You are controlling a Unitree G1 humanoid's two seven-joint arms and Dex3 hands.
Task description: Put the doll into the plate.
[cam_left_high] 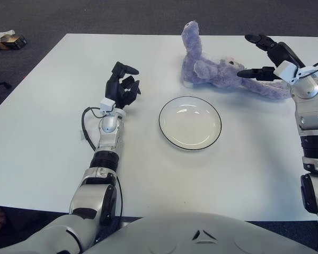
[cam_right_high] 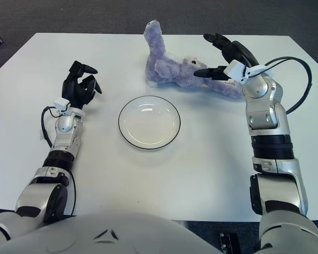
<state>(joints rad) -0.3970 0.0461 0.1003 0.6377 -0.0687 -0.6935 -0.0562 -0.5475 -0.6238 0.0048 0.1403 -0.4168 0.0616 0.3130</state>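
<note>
Right robot hand (cam_right_high: 216, 55): fingers spread, empty, above purple plush doll (cam_right_high: 186, 72); soft, light—grasp torso. Left robot hand (cam_left_high: 122, 84) beside white round plate (cam_left_high: 190, 123).

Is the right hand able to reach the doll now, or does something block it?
Probably yes. The right hand is open just above the doll, and nothing lies between them; the plate sits nearer the robot.

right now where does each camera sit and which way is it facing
Left eye view: on the head, looking forward and down at the white table; shows both arms, chest edge, left hand beside the plate, open right hand over the purple doll.
Right eye view: same head, slightly to the right; right arm shows fuller.
Shared: table, plate, doll, both hands.
</note>
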